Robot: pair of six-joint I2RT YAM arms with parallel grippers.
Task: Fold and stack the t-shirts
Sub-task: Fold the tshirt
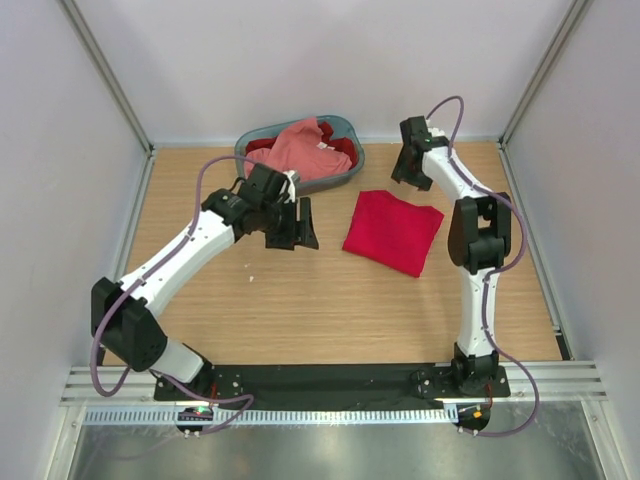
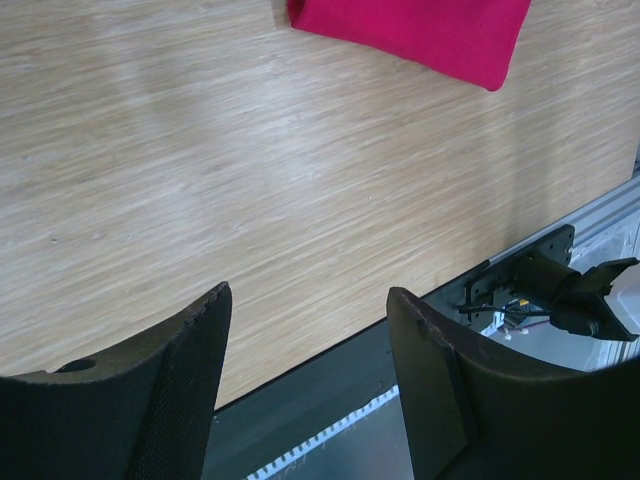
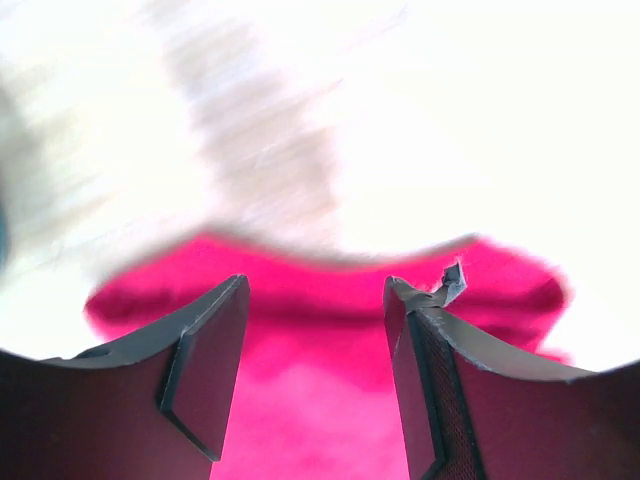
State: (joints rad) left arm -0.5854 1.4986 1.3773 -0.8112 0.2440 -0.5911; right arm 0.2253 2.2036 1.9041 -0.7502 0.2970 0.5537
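A bright crimson red t-shirt (image 1: 393,232) lies folded in a rough square on the wooden table, right of centre. A salmon pink t-shirt (image 1: 305,148) is heaped in the basket, with a darker red t-shirt (image 1: 346,149) showing under it. My left gripper (image 1: 295,225) is open and empty, just left of the folded shirt. In the left wrist view (image 2: 310,300) the crimson shirt (image 2: 420,35) lies at the top edge. My right gripper (image 1: 406,176) is open and empty above the shirt's far edge. In the right wrist view (image 3: 315,290) the crimson shirt (image 3: 320,400) fills the space below the jaws.
The grey-blue oval basket (image 1: 250,142) stands at the back centre against the wall. White walls with metal posts close in the table on three sides. A black base rail (image 1: 330,380) runs along the near edge; the right arm's base (image 2: 560,285) shows in the left wrist view.
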